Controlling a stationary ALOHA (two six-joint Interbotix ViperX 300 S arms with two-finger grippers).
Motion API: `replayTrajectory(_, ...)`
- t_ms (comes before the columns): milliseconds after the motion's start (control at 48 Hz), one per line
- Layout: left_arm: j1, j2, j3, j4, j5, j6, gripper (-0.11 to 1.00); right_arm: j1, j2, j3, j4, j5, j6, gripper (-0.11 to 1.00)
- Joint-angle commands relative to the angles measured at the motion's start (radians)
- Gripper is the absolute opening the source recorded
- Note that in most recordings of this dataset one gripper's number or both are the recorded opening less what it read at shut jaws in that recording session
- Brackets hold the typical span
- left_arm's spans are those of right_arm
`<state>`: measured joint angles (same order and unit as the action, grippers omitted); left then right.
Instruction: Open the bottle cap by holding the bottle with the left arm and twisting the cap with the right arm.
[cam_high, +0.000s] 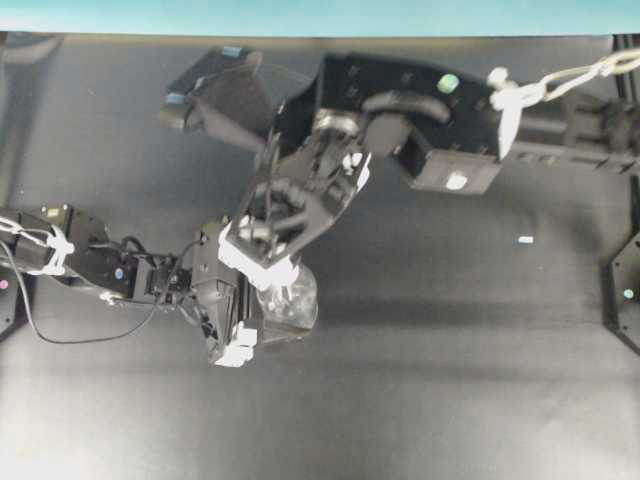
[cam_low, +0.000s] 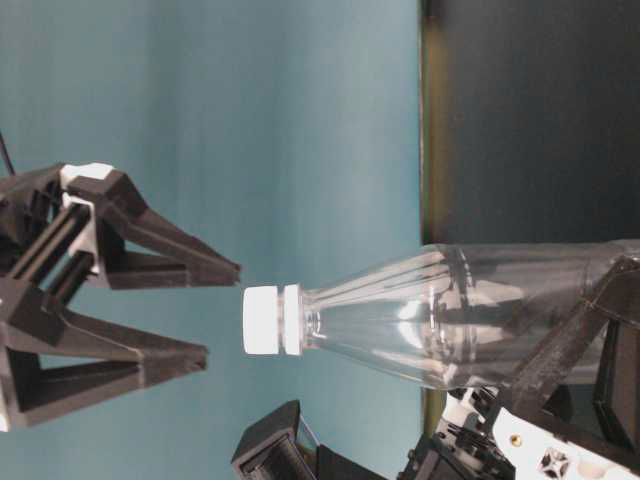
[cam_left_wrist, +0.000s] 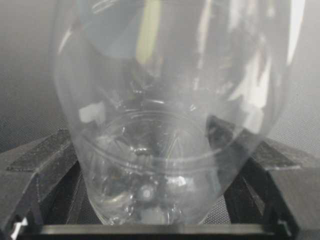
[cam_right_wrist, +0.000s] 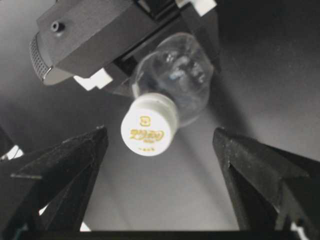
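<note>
**Bottle clamped low, cap free — right claw not on it yet**

Where it is: the bottle (cam_low: 470, 320) stands upright on the desk (cam_high: 450, 380), left of centre in the overhead view, right under the right arm (cam_high: 400, 120). The table-level view is rotated, so it looks as if it were lying down; it isn't.

Left claw (cam_left_wrist: 150, 227): fingers (cam_left_wrist: 42, 165) on either side of the lower body, pressed against the wall. Looks like a hold on the bottle. Jaws stand wide because the body is wide.

Right claw (cam_right_wrist: 160, 165): spread wide, pointing down at the bottle cap (cam_right_wrist: 148, 125). In the table-level view the fingertips (cam_low: 215, 268) stop just short of the cap. No contact.

Handling, my read:
- Clear thin plastic, appears empty, so light. Wall probably flexes, and hard squeezing would dent it.
- Glossy surface, probably slippery. It may spin in the left claw once torque goes in.
- Held low with force applied at the top, so it could tilt. The neck is already slightly off-centre between the right fingers in the right wrist view.
- Cap is small, white, rigid, much narrower than the body. Take it on the side wall, fingers opposite each other, centred first.
- Whether the cap's side is ribbed is too fine to tell.
</note>
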<state>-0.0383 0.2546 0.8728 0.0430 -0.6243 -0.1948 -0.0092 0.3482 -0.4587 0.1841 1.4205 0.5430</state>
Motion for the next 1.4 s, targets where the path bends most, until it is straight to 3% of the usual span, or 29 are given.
replayTrajectory(0,0.008,0.009,0.012,0.0,0.014,-0.006,0.84,0.021,0.008,-0.011,0.003,0.006,0.011,0.81)
replayTrajectory(292,0.012,0.011,0.011,-0.002,0.015,-0.006,0.84,0.032,0.023,-0.008,0.003,0.005,0.006,0.77)
replayTrajectory(396,0.012,0.009,0.011,0.0,0.015,-0.006,0.84,0.034,0.025,-0.008,0.005,0.009,0.005,0.66)
replayTrajectory(542,0.014,0.011,0.011,0.0,0.015,-0.006,0.84,0.04,0.023,-0.005,0.005,0.012,0.0,0.37)
replayTrajectory(688,0.017,0.011,0.011,0.0,0.015,-0.005,0.84,0.038,0.023,-0.003,0.003,0.009,-0.043,0.36)
replayTrajectory(896,0.02,0.009,0.011,-0.002,0.017,-0.005,0.84,0.038,0.023,0.0,0.003,0.015,-0.219,0.36)
replayTrajectory(1209,0.015,0.009,0.008,0.0,0.025,-0.006,0.84,0.04,0.021,0.003,-0.003,0.028,-0.583,0.36)
replayTrajectory(1376,0.008,0.009,0.011,0.0,0.025,-0.006,0.84,0.046,0.021,0.005,-0.037,0.04,-0.782,0.36)
